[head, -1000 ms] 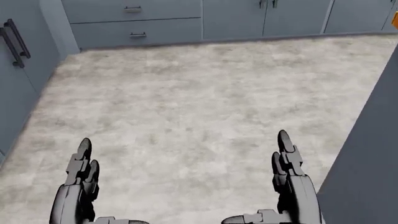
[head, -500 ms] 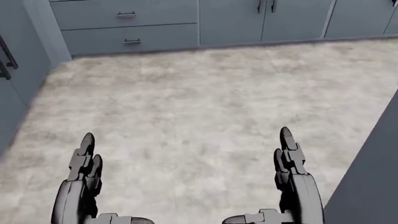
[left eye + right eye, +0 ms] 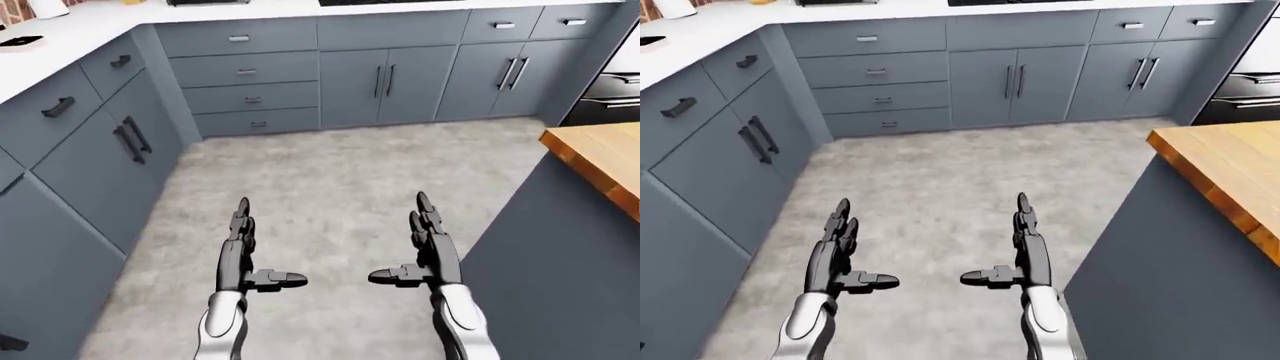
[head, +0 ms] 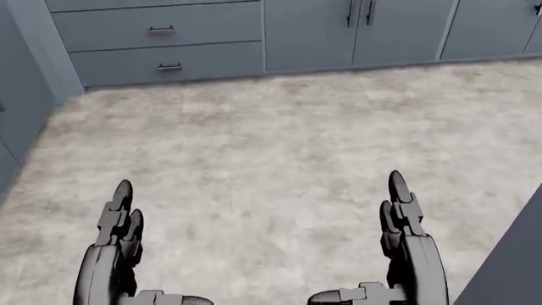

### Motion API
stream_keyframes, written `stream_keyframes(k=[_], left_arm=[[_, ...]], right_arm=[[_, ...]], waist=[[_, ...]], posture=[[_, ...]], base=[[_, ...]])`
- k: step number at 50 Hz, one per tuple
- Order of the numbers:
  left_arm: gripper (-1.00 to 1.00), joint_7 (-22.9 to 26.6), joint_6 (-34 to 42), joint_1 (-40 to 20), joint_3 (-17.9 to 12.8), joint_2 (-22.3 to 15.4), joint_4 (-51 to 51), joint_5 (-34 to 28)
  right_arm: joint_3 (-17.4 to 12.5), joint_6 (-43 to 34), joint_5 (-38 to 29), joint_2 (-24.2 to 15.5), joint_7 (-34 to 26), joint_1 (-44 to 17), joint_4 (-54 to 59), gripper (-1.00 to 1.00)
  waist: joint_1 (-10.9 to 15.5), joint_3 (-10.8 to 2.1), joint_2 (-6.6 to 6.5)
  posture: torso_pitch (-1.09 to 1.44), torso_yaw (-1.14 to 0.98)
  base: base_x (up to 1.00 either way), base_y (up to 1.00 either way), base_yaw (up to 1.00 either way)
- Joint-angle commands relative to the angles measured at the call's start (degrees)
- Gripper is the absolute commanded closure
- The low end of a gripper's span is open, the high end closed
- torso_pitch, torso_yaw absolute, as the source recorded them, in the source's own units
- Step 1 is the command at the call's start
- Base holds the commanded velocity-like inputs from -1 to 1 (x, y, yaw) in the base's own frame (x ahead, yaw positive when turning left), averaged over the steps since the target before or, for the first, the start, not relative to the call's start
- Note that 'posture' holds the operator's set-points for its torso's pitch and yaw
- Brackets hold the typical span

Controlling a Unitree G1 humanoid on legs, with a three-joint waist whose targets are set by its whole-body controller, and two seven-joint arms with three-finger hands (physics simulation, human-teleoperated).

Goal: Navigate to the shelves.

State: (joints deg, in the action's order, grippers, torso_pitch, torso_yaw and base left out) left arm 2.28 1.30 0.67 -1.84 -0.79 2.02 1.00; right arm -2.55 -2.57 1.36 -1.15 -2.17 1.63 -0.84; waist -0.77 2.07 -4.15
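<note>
A mottled grey stone-look floor (image 3: 330, 180) fills most of each view, matte and blotchy like poured concrete. Flat-fronted grey-blue base cabinets (image 3: 390, 75) run along the top of the left-eye view and turn a corner down the left side (image 3: 90, 157), with plain slab doors and stacked drawers. A smooth white countertop (image 3: 60, 34) caps them. At the right edge stands an island with a dark grey side panel (image 3: 560, 270) and a warm wooden butcher-block top (image 3: 600, 154), square-edged. A dark appliance with a bright horizontal bar (image 3: 610, 94) shows at the far right, partly cut off. The cabinet handles (image 3: 384, 80) are slim dark bars, upright on the doors and level on the drawers.

No shelves appear in any view.

The left hand (image 3: 243, 255) and right hand (image 3: 428, 251) are dark, jointed and metallic, with paler rounded forearms. Both are held out over the floor, fingers straight and thumbs pointing inward toward each other, spread wide and holding nothing.
</note>
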Motion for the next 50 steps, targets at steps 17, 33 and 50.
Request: stream_keyframes(k=[17, 33, 50], left_arm=[[-1.00, -0.1, -1.4, -0.8, -0.4, -0.3, -1.7, 0.1], [-1.00, -0.1, -1.4, -0.8, -0.4, -0.3, -1.7, 0.1], [-1.00, -0.1, -1.4, -0.8, -0.4, -0.3, -1.7, 0.1]], right_arm=[[0.6, 1.4, -0.2, 0.2, -0.3, -0.5, -2.4, -1.00], [0.4, 1.6, 0.0, 0.2, -0.3, -0.7, -2.0, -1.00], [0.5, 1.8, -0.1, 0.1, -0.4, -0.8, -1.6, -1.00]], waist=[[0.9, -0.60, 7.28], [1.2, -0.90, 1.14], [0.3, -0.20, 4.36]], posture=[[0.00, 0.00], [0.00, 0.00], [0.00, 0.00]], base=[[0.20, 0.00, 0.00], [0.20, 0.00, 0.00], [0.20, 0.00, 0.00]])
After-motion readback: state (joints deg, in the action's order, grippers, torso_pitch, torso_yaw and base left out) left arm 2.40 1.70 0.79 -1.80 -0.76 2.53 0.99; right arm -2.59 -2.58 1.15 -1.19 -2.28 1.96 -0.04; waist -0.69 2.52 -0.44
